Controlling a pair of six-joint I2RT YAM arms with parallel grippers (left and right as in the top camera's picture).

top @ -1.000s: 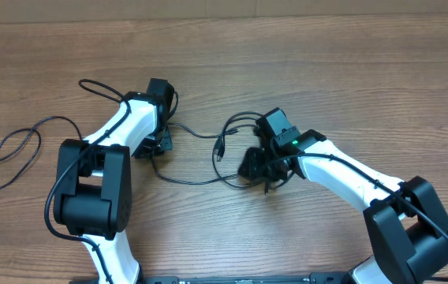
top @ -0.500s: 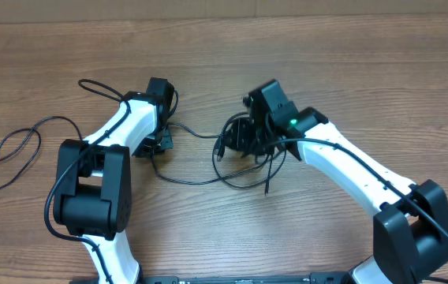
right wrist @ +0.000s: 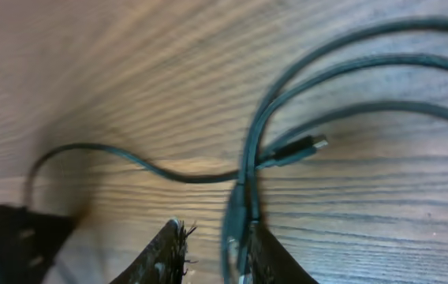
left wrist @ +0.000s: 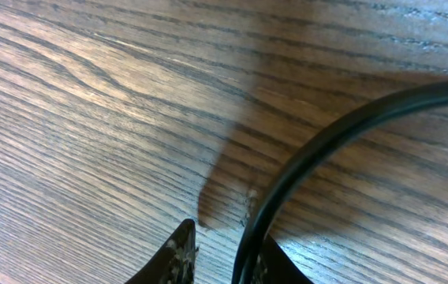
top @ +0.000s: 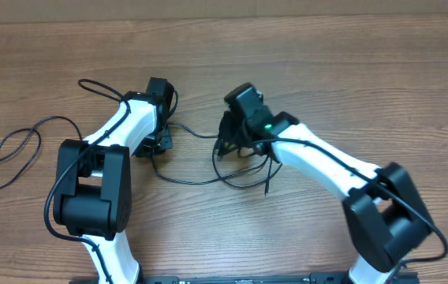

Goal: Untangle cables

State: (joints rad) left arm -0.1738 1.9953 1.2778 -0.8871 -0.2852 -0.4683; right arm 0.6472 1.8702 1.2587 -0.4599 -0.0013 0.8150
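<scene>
Since a second ago the right gripper (right wrist: 212,237) has swung left across the table (top: 366,71) toward the left gripper (left wrist: 224,246), with only the left clamped on the tangled cables (right wrist: 245,170) between them, while a loose cable (top: 7,140) lies well apart at far left.

From above, the desk (top: 326,71) is bright and evenly lit, sharp all over, with only faint soft shadows. In the left wrist view, a soft grey shadow lies on the wood just left of the cable (left wrist: 342,130). The right wrist view is smeared with blur. Its cables (right wrist: 249,173) are streaked, with a warm patch of glare to their left.
</scene>
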